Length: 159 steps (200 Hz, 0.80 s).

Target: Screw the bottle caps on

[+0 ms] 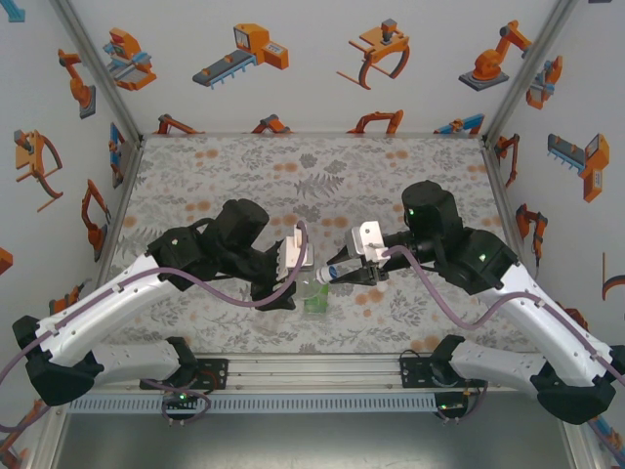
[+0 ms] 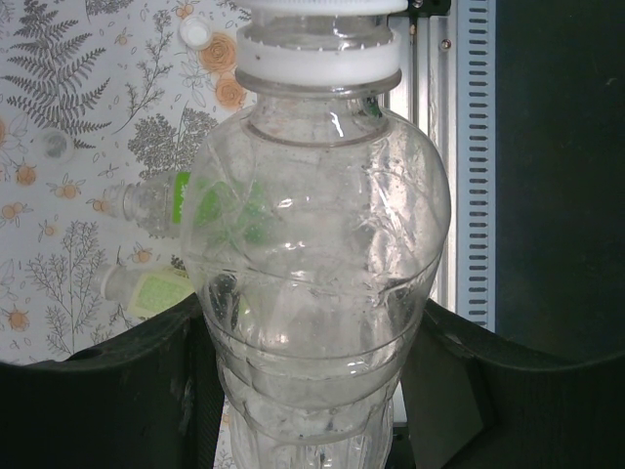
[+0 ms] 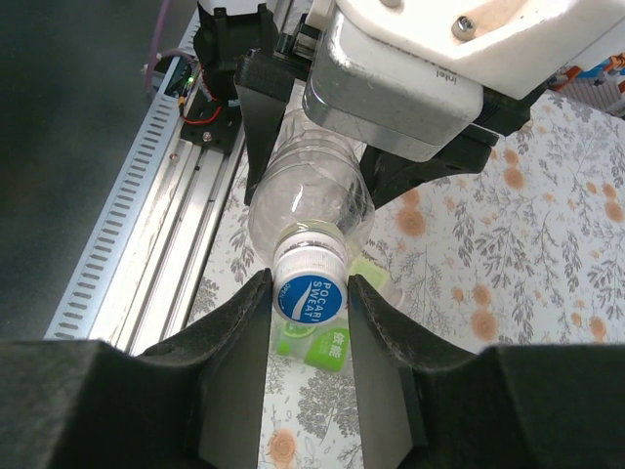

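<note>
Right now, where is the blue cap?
In the right wrist view, the blue cap sits on the mouth of the clear bottle held by the left tool, with the right tool open around its sides.

A small white booth around a patterned counter, seen from above.

The back wall (image 1: 312, 98) and both side walls are white, dotted with orange-and-grey cartoon robot arms and machines (image 1: 242, 54). Bare metal posts (image 1: 98, 63) run up the upper left and upper right corners. The counter (image 1: 244, 166) wears a grey fern-and-leaf cloth with pale orange blossoms. Along the bottom of the frame lies a slotted metal rail (image 1: 312, 403), with a dark grey surface (image 1: 312, 442) below it. The light is soft and even.
</note>
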{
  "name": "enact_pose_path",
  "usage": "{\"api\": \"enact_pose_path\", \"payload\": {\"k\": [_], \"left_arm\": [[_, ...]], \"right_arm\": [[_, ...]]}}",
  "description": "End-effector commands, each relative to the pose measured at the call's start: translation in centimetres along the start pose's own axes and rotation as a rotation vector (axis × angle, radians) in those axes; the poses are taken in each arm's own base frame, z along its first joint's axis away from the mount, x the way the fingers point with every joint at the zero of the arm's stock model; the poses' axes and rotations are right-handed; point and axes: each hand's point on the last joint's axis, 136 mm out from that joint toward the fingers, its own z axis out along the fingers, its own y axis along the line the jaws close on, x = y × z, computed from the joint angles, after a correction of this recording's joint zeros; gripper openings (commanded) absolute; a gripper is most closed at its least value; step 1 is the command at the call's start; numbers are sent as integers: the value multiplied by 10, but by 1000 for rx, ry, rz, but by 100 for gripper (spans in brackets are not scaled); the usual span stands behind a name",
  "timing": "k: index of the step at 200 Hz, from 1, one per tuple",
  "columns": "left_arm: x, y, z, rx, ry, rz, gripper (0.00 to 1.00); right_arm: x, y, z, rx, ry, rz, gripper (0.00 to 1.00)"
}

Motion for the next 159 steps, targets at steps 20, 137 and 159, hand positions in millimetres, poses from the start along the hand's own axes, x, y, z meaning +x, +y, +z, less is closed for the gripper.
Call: {"api": "enact_pose_path", "payload": {"k": [20,137,159], "left_arm": [[-14,-5,-7,11,-49,12,0],[-11,3,-5,-33,-33,17,0],[-11,8,-4,-67,-47,25,0]], "right_arm": [[4,4,3,-23,-6,16,39],[8,-14,10,51,-35,475,16],[24,-40,6,232,-38,796,13]]}}
